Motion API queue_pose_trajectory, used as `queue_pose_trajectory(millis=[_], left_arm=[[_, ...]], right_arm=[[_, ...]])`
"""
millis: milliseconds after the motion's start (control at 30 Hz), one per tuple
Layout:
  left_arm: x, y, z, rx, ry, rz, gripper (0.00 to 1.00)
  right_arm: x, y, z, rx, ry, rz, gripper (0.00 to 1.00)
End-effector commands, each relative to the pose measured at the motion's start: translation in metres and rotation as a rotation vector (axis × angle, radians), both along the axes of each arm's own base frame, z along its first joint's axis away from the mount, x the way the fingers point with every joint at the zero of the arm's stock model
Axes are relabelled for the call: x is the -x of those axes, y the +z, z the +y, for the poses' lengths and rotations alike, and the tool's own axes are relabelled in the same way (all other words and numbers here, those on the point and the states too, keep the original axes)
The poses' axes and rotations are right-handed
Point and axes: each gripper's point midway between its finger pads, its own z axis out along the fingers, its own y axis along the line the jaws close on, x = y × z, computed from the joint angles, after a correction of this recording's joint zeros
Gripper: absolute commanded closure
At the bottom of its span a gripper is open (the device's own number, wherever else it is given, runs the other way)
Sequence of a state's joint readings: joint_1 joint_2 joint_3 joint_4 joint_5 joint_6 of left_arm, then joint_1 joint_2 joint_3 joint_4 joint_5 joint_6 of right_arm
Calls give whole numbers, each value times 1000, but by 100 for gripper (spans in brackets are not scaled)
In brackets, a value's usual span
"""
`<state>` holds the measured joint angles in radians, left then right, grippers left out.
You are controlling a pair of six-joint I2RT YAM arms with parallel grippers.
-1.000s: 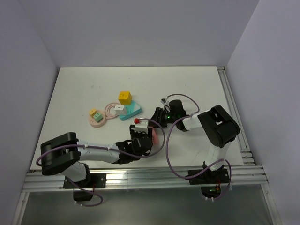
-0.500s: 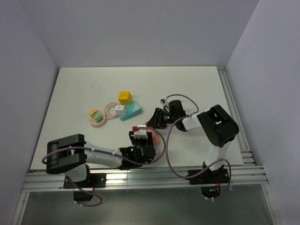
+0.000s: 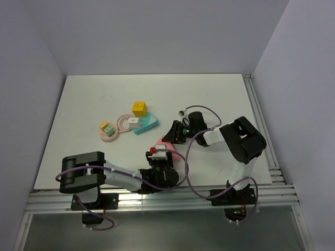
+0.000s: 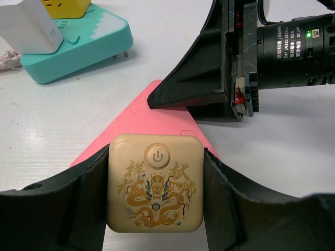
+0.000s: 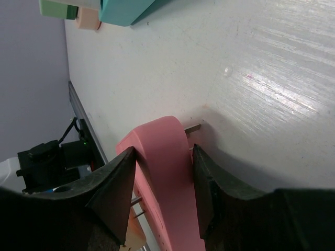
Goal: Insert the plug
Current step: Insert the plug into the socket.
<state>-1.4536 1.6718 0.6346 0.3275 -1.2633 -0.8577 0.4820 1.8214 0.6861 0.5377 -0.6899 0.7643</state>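
My left jaws stay clenched on the cream block [image 4: 155,193], my right jaws on the pink strip [image 5: 162,157]; in the last second the left arm has pulled back toward the near edge. The job's two parts are held in my jaws, close but still apart, so I reckon insertion hasn't begun.

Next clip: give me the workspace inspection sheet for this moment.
Surface: white table, no spills seen.
Job's things: cream block and pink block, held in the grippers.
Clutter: teal block, yellow cube on it, white block at its end, coiled cord.
Grippers: left gripper shut on cream block; right gripper shut on pink block.
Cables: purple cable loops above the table's near edge.
Surroundings: plain walls; metal rail at near edge.
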Motion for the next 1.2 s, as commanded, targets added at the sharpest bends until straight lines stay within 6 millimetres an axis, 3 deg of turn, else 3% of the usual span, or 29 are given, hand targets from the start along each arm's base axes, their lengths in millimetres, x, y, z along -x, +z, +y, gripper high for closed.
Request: queue_pose_trajectory(millis=[0,100,367,567,867,1033,1167], left_arm=[[67,-129,23,-279,-267,454,100],[68,-134,27,-280,-285,484,100],[62,-116,17,-263,-371,510,100],[59,-119,27,-322,-383,545,99],[60,-106,19,-316,-446,531,89],[56,-113,24,-332,-452,579,99],[61,-128,24,-307,-474,650,100]], right_arm=[[-11,-6,0,32,-71,27,86],[-11,-6,0,33,-68,24,86],[-11,-4,0,35,-69,17,85],[-11,-4,-1,41,-71,13,85],[-11,-4,-1,43,-71,12,85],[-12,-2,-1,40,-72,8,85],[-11,-3,-2,43,-69,6,85]])
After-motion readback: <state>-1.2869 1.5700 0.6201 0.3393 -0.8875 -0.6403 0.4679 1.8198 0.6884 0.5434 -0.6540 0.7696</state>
